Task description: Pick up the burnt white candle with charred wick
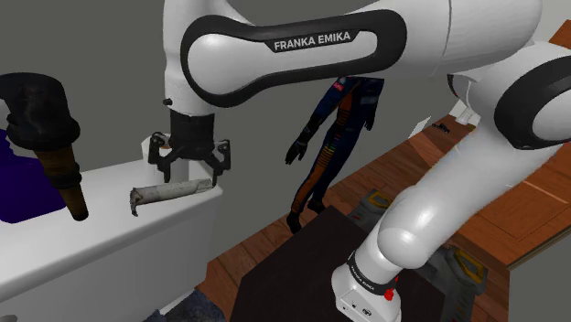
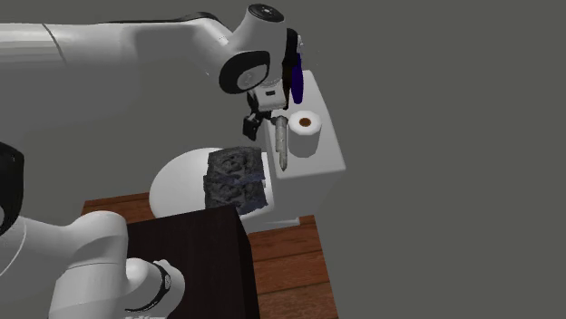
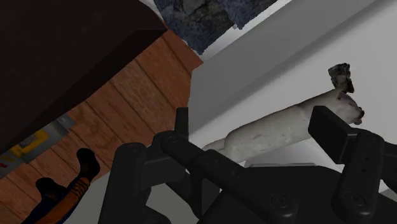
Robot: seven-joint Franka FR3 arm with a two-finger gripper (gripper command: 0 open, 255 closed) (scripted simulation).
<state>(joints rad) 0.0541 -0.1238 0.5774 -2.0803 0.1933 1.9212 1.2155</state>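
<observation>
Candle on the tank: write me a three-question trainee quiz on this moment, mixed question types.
1. True or false: the candle stands upright on the tank.
2. What else sits on the tank? A) paper roll B) mug C) sponge
3. Fill in: the fingers of the gripper are ____.
Key: 1 false, it lies on its side; 2 A; 3 open, either side of the candle and not clasping it.
</observation>
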